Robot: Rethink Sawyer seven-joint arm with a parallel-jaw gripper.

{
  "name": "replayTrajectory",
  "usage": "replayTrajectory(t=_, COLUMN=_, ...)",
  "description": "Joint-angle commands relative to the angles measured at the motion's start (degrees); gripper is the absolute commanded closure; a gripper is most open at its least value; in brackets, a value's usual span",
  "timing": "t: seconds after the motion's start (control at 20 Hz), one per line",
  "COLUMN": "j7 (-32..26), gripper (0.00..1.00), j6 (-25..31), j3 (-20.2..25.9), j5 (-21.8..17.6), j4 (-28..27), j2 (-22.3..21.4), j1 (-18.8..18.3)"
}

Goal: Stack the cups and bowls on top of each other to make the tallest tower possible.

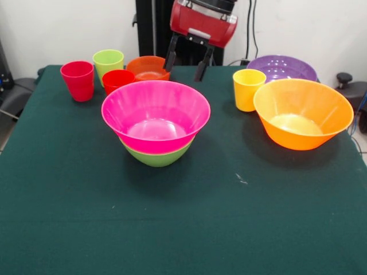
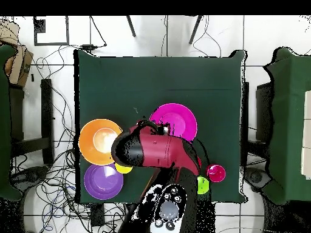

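Nearest on the dark green cloth-covered surface (image 1: 183, 229) stands the tower (image 1: 156, 129): a large flared glossy pink plastic bowl (image 1: 156, 112) nested in a smaller round green plastic bowl (image 1: 156, 156), of which only the lower curve shows beneath the pink rim. To its right, at about the same depth, sits a large flared orange-yellow plastic bowl (image 1: 303, 113), upright and apart from the tower. Just beside that bowl's left rim, a little farther back, stands a small tapered yellow plastic cup (image 1: 248, 89). Behind these lies a wide purple plastic bowl (image 1: 282, 68), partly hidden by the orange-yellow one.

On the left, behind the tower, a small red plastic cup (image 1: 117, 81) stands close to the pink rim. Left of it is a crimson plastic cup (image 1: 78, 80), and behind them a lime green plastic cup (image 1: 108, 62). A small orange-red plastic bowl (image 1: 148, 68) sits just right of the green cup.

Farthest back, the red and black arm's gripper (image 1: 186, 60) hangs above the surface with its two black fingers spread wide, empty, beside the orange-red bowl.
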Motion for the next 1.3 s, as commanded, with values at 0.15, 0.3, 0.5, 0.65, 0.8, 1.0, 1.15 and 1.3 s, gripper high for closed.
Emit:
replayTrajectory(t=0.15, j7=10.07, gripper=0.00, j6=-0.58, j3=4.81, j5=1.99, j4=6.90, j2=-1.95, j1=0.85)
replayTrajectory(t=0.3, j7=11.79, gripper=0.00, j6=-1.75, j3=4.36, j5=2.77, j4=7.67, j2=-1.30, j1=1.90)
replayTrajectory(t=0.5, j7=13.27, gripper=0.00, j6=-2.62, j3=3.72, j5=3.41, j4=8.79, j2=-1.15, j1=3.28)
replayTrajectory(t=0.65, j7=13.56, gripper=0.00, j6=-3.04, j3=3.73, j5=3.58, j4=9.01, j2=-0.68, j1=3.50)
replayTrajectory(t=0.8, j7=14.27, gripper=0.00, j6=-3.74, j3=3.96, j5=3.82, j4=9.70, j2=-0.14, j1=3.69)
replayTrajectory(t=1.0, j7=16.36, gripper=0.00, j6=-4.90, j3=3.82, j5=4.31, j4=10.70, j2=0.66, j1=4.40)
replayTrajectory(t=1.15, j7=17.07, gripper=0.00, j6=-5.47, j3=3.70, j5=4.31, j4=11.02, j2=1.05, j1=4.67)
replayTrajectory(t=1.3, j7=17.60, gripper=0.00, j6=-6.28, j3=3.70, j5=4.23, j4=11.19, j2=1.88, j1=4.83)
